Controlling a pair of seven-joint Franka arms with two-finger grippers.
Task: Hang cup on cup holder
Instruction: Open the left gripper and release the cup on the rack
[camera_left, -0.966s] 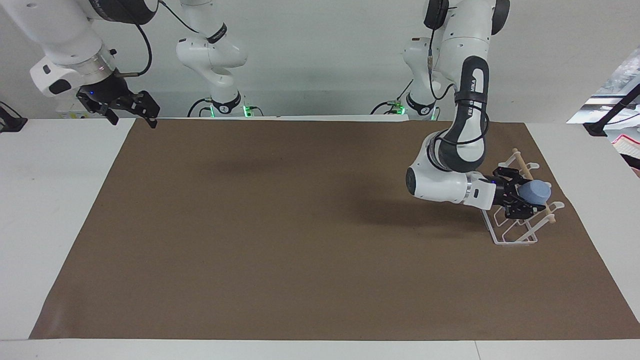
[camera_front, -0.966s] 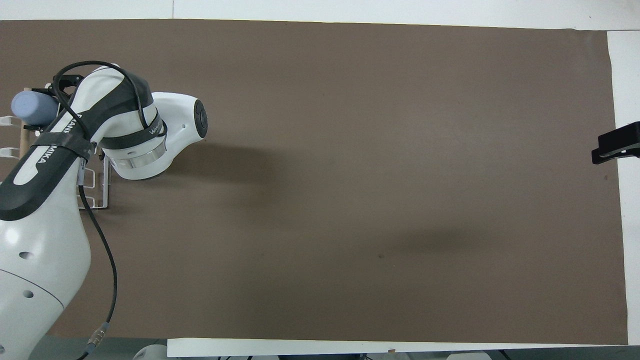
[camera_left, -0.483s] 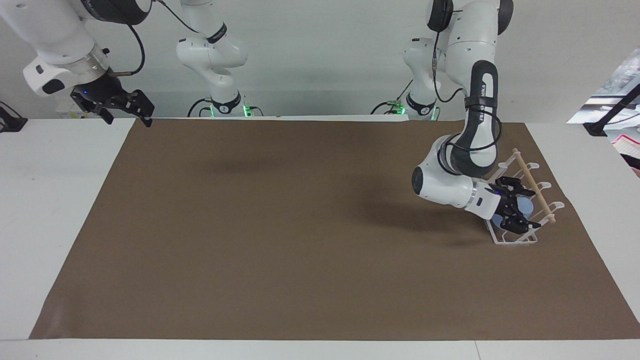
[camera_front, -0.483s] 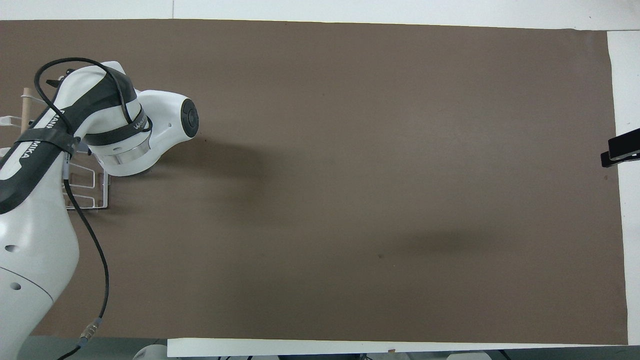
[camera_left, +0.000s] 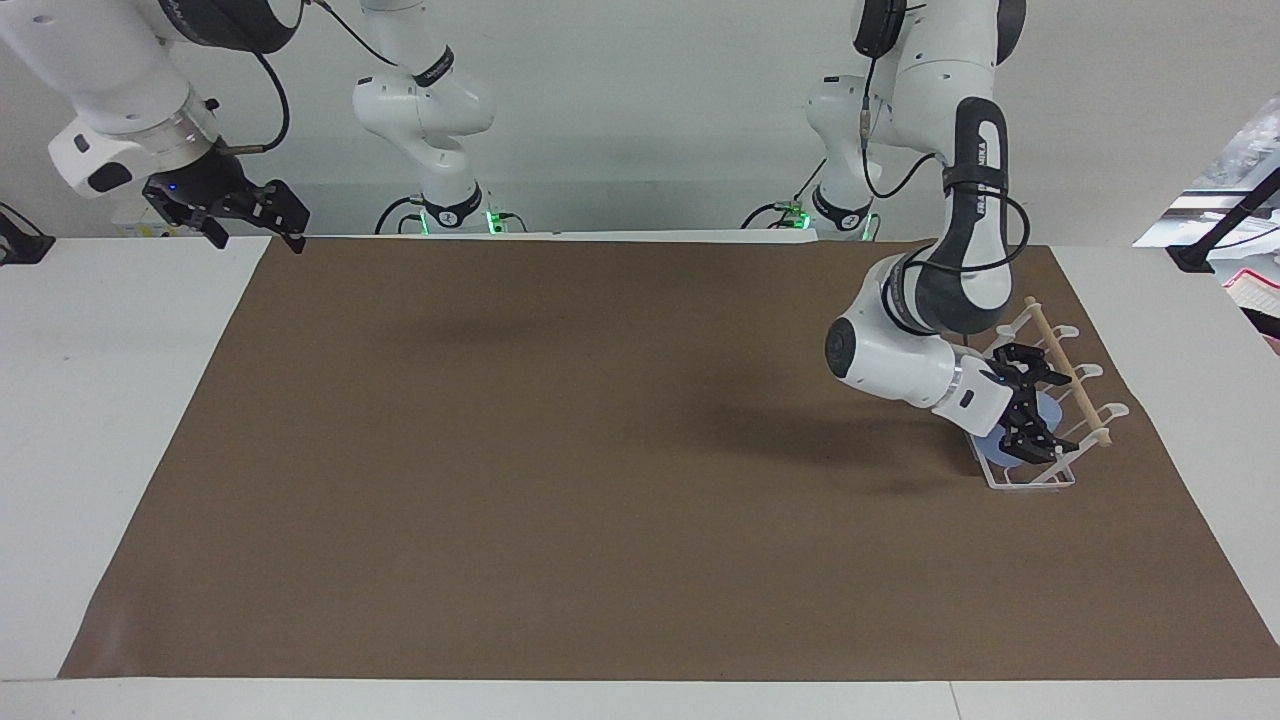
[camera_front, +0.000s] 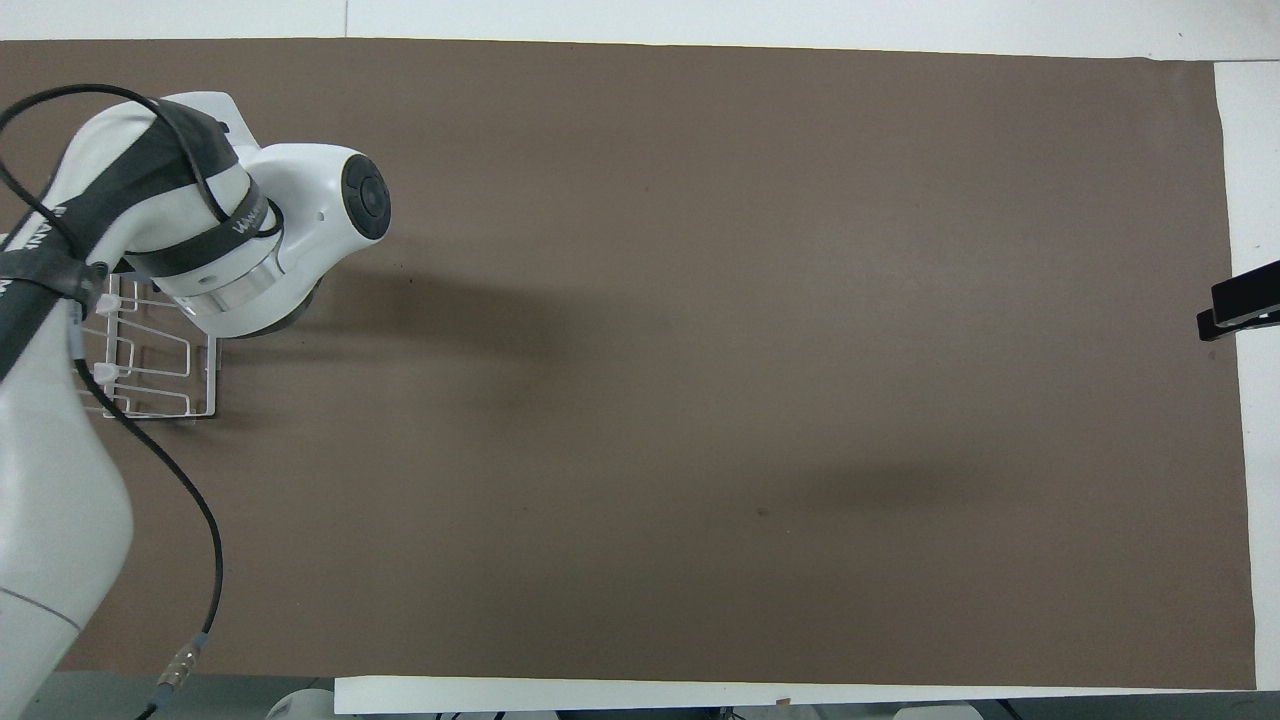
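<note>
The white wire cup holder (camera_left: 1045, 481) with a wooden dowel on top stands at the left arm's end of the brown mat. The light-blue cup (camera_left: 993, 446) rests tilted in it, below the dowel and among the prongs; whether a prong goes into it I cannot tell. My left gripper (camera_left: 1050, 412) is open, its fingers spread on either side of the cup. In the overhead view the left arm hides the cup, and only part of the cup holder (camera_front: 160, 375) shows. My right gripper (camera_left: 255, 215) waits open in the air over the right arm's end of the table.
A brown mat (camera_left: 560, 450) covers most of the white table (camera_left: 90, 400). A black clamp (camera_left: 1195, 255) sits at the table's edge at the left arm's end. The right gripper's black tip (camera_front: 1238, 303) shows at the overhead view's edge.
The left gripper carried the cup from above the dowel into the cup holder, then opened and let it go. The right gripper shifted slightly toward its end of the table.
</note>
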